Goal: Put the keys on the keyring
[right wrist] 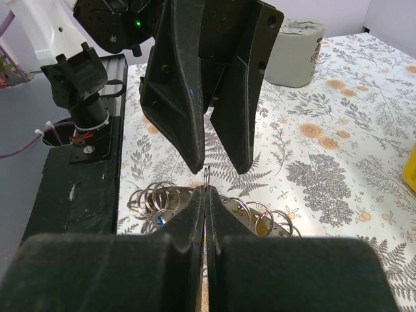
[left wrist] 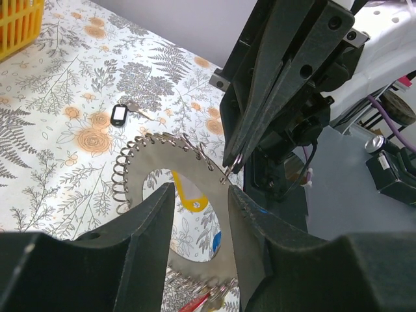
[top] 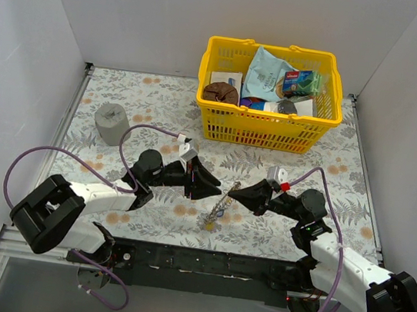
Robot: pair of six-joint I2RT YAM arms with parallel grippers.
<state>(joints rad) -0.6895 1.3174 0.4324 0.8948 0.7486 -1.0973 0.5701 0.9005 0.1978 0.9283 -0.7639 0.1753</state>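
Keyring (left wrist: 153, 160) beneath parted left claw (left wrist: 200, 192), right claw (left wrist: 230, 168) at rim

Nothing legible anywhere out here. Over at the far side, the yellow plastic basket (top: 262, 136) holds the only printed goods. There's a pale blue crinkled pouch (top: 269, 73) with dark lettering, too small to make out. To its right sits a green-and-blue packet (top: 302, 82) with a splash of print, unreadable as well. On the left is a white card box (top: 226, 78), its markings just a blur. Nearer in, the black-tagged silver key (left wrist: 119, 114) lying on the floral tablecloth (left wrist: 65, 78) shows a pale label window, and whatever is on it cannot be read.
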